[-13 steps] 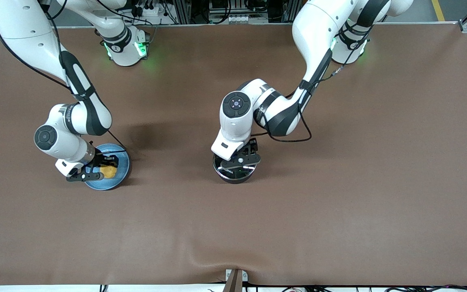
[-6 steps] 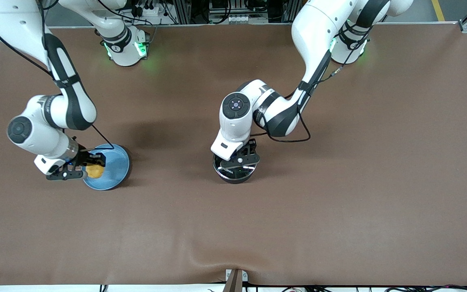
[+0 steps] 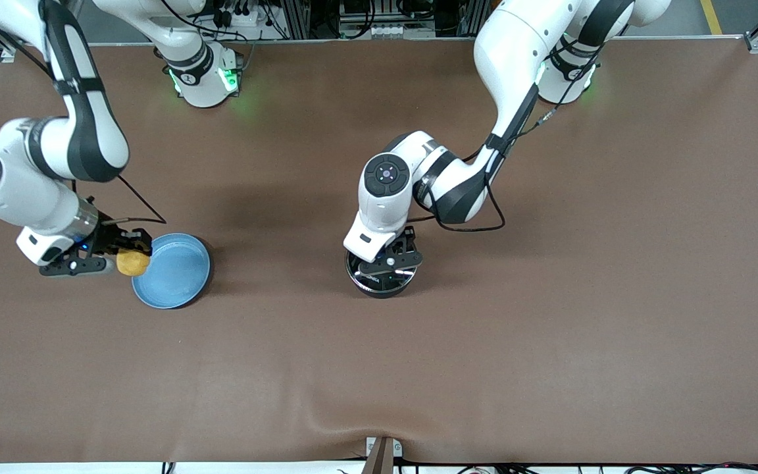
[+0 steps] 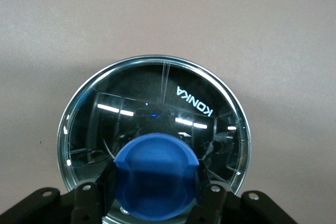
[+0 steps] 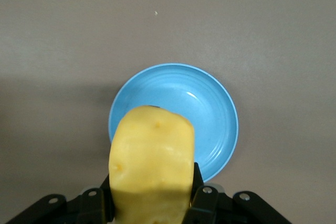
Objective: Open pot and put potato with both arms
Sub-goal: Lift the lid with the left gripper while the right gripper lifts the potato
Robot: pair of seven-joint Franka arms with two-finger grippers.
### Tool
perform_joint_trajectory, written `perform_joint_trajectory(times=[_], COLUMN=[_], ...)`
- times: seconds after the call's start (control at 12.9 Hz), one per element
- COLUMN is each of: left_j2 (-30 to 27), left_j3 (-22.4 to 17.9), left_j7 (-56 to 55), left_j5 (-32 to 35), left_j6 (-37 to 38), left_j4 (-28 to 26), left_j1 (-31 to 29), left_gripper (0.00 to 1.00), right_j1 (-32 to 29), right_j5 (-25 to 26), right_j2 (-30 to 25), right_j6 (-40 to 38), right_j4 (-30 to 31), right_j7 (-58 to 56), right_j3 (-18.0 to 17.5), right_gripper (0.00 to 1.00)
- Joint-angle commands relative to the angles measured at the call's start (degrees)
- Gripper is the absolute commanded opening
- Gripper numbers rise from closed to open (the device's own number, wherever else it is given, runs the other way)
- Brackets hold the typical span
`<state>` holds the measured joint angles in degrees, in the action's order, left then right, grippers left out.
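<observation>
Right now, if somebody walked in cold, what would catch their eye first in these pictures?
Probably the yellow potato, shut in the right gripper and held in the air over the edge of the bare blue plate toward the right arm's end of the table. Next, mid-table, the left gripper shut on the blue knob of the pot's glass lid.

The front view looks down from high across the table (image 3: 550,329), facing both arm bases along its top edge. The left wrist view looks straight down, close over the pot (image 4: 155,140), which the front view also shows (image 3: 380,276). The right wrist view looks down from higher over the blue plate (image 5: 210,114), shared with the front view (image 3: 175,273).
</observation>
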<state>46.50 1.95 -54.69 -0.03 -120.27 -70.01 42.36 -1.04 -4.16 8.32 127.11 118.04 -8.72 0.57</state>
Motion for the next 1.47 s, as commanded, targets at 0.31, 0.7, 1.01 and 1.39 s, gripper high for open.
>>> perform_joint_trajectory(times=[0.31, 0.7, 1.01, 1.39], left_j2=[-12.38, -19.94, -28.98, -35.51], left_j3=[-0.37, -0.19, -0.19, -0.11], left_j7=[7.57, 16.00, 27.32, 40.35], left_j5=[-1.02, -1.20, -1.02, -1.02], left_j6=[9.32, 17.87, 17.88, 17.27], left_j4=[-0.92, -2.75, -13.19, -24.54], left_j1=[-5.69, -11.76, -18.87, -28.46], left_gripper=[0.00, 0.00, 0.00, 0.00], right_j1=[-0.19, 2.70, 11.74, 23.70], right_j5=[-0.94, -1.03, -0.94, 0.81], right_j2=[-6.21, -6.12, -4.38, 5.81], right_j6=[-3.53, -3.44, -3.10, -3.18], right_j4=[1.31, 0.27, -3.33, -15.53], right_j7=[-2.18, 5.68, 26.42, 39.56], right_j3=[-0.30, -3.37, -7.33, -8.57], right_gripper=[0.00, 0.00, 0.00, 0.00])
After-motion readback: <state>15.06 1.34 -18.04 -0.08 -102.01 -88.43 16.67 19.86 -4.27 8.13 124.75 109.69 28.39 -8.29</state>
